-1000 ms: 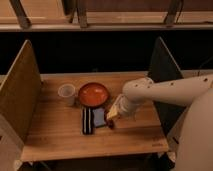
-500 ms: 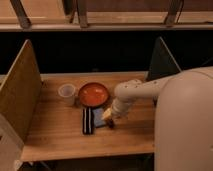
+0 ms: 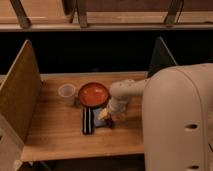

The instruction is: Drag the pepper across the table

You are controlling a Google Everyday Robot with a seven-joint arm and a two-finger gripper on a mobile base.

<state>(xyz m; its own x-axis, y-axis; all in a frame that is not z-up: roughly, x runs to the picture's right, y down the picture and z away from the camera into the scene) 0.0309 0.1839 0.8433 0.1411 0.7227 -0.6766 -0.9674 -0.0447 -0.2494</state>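
Note:
The light wooden table (image 3: 55,135) fills the middle of the camera view. My gripper (image 3: 106,116) is a little above the tabletop just below the round orange-red bowl (image 3: 93,95), right beside the blue sponge (image 3: 96,120). A small dark red shape at the gripper's tip, on its right side, looks like the pepper (image 3: 111,122); most of it is hidden by the gripper. My white arm (image 3: 125,92) reaches in from the right, and its large body (image 3: 177,120) covers the table's right end.
A small white cup (image 3: 66,93) stands left of the bowl. A dark striped object (image 3: 87,121) lies against the sponge's left side. Upright panels stand at the table's left (image 3: 17,95) and back right (image 3: 161,57). A dark gap lies behind the table.
My gripper has come down toward the tabletop, beside the sponge. The arm's body has come further into view and now covers the table's right end.

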